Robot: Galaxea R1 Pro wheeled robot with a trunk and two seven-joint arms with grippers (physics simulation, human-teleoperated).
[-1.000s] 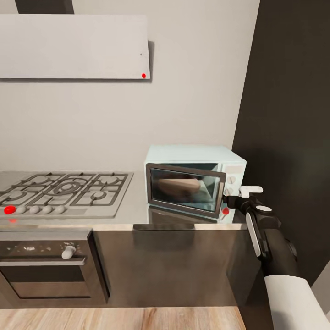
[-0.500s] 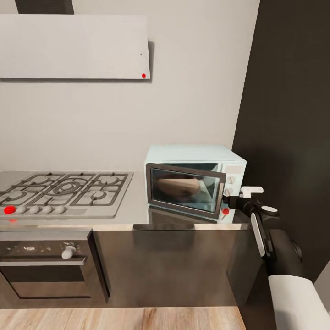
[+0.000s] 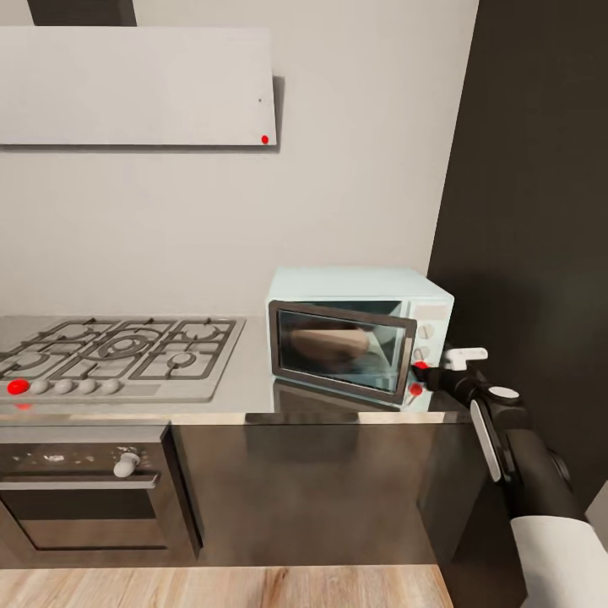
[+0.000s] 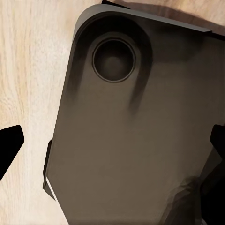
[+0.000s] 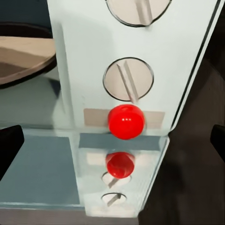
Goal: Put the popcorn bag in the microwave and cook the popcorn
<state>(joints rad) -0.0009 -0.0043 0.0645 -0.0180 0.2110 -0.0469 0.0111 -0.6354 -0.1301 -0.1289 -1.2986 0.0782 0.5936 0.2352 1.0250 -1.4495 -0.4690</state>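
— Lying how, the popcorn bag (image 3: 331,344)?

— On its side inside the microwave (image 3: 358,336), long axis across the cavity, behind the door.

— Right gripper (image 3: 421,369)?

— At the control panel by the red button (image 5: 125,121), fingers spread. Left gripper (image 4: 112,154) is spread too.

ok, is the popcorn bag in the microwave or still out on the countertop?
In. The tan popcorn bag shows through the dark glass door of the microwave; the door is partly open. The right gripper is at the control panel.
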